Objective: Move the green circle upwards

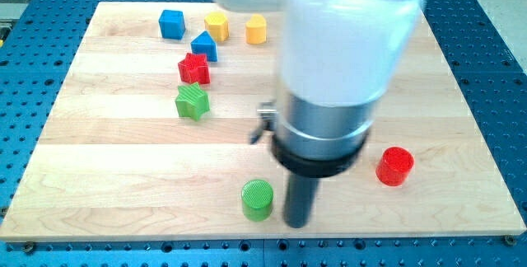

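The green circle (257,199), a short green cylinder, stands near the view's bottom edge of the wooden board (107,160), a little left of centre. My tip (298,222) rests on the board just to the right of the green circle and slightly lower, with a small gap between them. The arm's large white and grey body rises above the tip and hides the middle of the board behind it.
A green star (192,101), a red star (194,69), a blue triangle-like block (203,46), a blue cube (171,23), a yellow hexagon (216,25) and a yellow block (256,29) sit at the upper left. A red cylinder (395,166) stands at the right.
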You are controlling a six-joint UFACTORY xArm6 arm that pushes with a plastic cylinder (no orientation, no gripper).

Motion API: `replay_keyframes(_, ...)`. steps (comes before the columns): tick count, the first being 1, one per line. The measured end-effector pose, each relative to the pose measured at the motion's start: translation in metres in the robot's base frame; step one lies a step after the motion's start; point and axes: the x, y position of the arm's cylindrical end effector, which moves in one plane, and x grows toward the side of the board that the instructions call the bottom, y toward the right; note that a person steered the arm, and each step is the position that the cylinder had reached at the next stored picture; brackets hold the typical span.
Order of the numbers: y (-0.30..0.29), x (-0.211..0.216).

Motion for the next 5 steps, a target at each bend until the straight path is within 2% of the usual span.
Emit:
replay_keyframes(1,-0.047,-0.024)
replay_keyframes(2,-0.063,-0.07)
replay_keyframes(3,-0.047,-0.025)
replay_keyframes(4,-0.068,-0.009)
replay_keyframes(5,-0.14,-0.045)
